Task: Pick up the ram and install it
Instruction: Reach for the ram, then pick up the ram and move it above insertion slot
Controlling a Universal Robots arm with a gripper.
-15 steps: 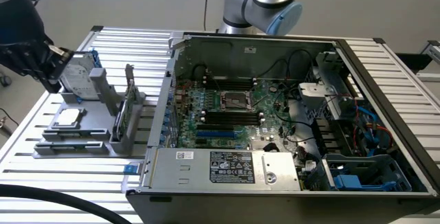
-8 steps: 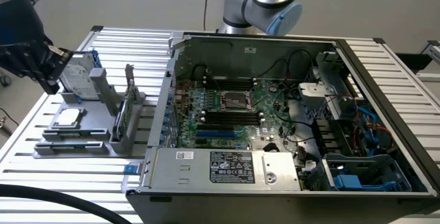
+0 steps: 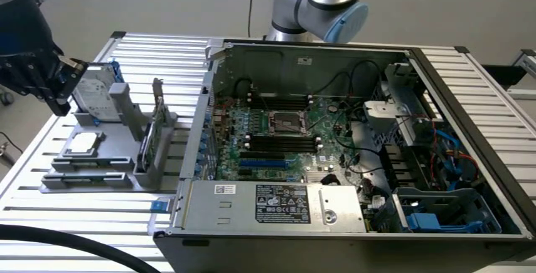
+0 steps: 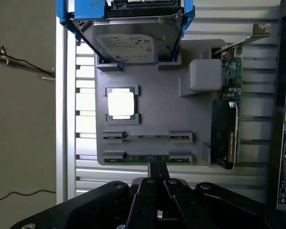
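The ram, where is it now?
The ram lies in the outermost slot of the gray holder, farthest from the hard drive, by the gripper, at the exterior view's left of the computer case.

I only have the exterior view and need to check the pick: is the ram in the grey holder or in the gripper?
Observer: In the holder. The wrist view shows the ram lying in the slot along the holder's edge.
Operator: Is the gripper lined up with it?
Observer: The gripper points at the middle of the ram's length.
Operator: What's beside that slot?
Observer: A parallel slot, then the processor in its square pocket.
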